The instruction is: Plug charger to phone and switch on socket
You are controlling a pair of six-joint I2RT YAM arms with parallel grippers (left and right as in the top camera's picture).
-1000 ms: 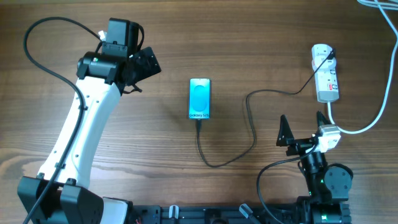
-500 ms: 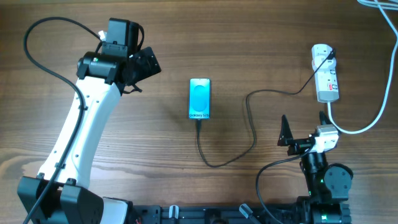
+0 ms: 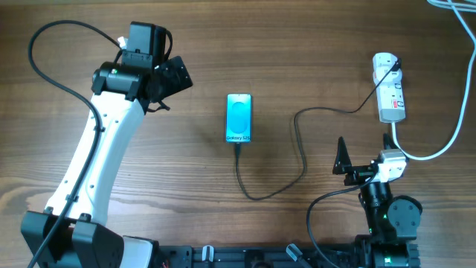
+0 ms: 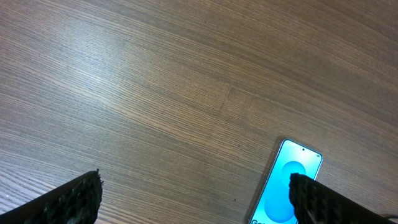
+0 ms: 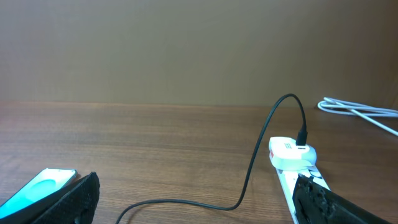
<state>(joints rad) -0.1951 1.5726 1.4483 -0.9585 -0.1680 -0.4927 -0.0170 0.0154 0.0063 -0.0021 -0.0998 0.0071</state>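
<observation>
The phone [image 3: 239, 117] lies flat at the table's middle with its teal screen up. It also shows in the left wrist view [image 4: 286, 193] and the right wrist view [image 5: 37, 186]. The thin black charger cable [image 3: 299, 141] runs from the phone's near edge, loops and rises to the white socket block [image 3: 390, 97] at the right, where its plug sits [image 5: 292, 152]. My left gripper [image 3: 175, 74] is open and empty, left of the phone and above the table. My right gripper [image 3: 364, 155] is open and empty, just in front of the socket.
A thicker white cable [image 3: 446, 141] curves from the socket's near end to the right edge and up to the far right corner [image 5: 360, 111]. Bare wood lies under the left gripper [image 4: 186, 93].
My right gripper has shifted very slightly. The phone, cable, socket and left arm have not moved.
</observation>
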